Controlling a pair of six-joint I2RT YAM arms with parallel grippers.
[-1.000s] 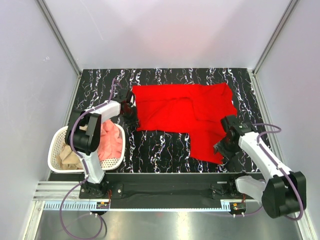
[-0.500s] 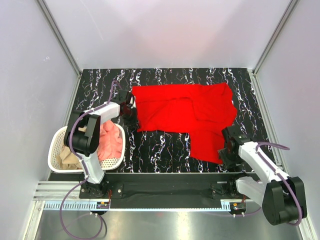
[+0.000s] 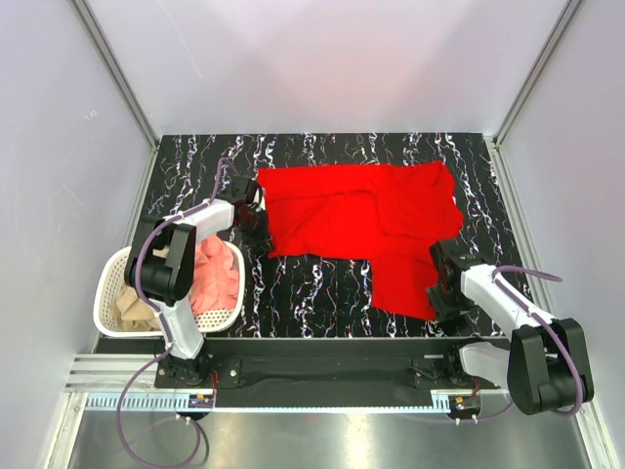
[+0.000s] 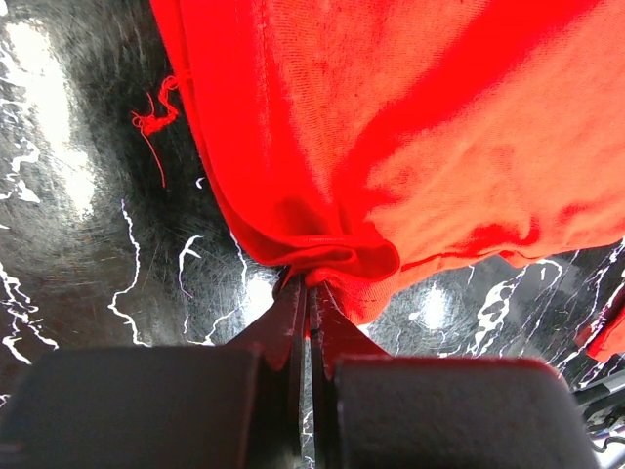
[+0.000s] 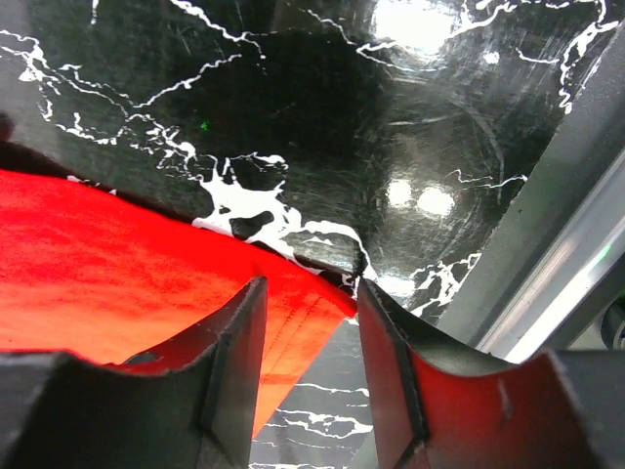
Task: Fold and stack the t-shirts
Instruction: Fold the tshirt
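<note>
The red shirt (image 3: pixel 361 220) is lying spread across the middle and right of the desk (image 3: pixel 322 283), with one flap reaching toward the near edge on the right.

The left tool (image 3: pixel 256 220) is sitting at the shirt's left edge. In the left wrist view, its fingers (image 4: pixel 293 322) are pressing together on a bunched fold of the red cloth, so this tool (image 4: pixel 308 293) is clamping the shirt's edge.

The right tool (image 3: pixel 441 283) is sitting low at the near right corner of the shirt. In the right wrist view, this tool (image 5: pixel 311 293) is standing with its jaws apart, and the corner hem of the shirt (image 5: pixel 117 264) is lying on the desk between them. The cloth is not being gripped there.

The basket (image 3: pixel 107 293) is standing at the left of the desk, beside the left arm. It is holding the pink shirt (image 3: pixel 217 278) and the tan shirt (image 3: pixel 132 308), both crumpled.
</note>
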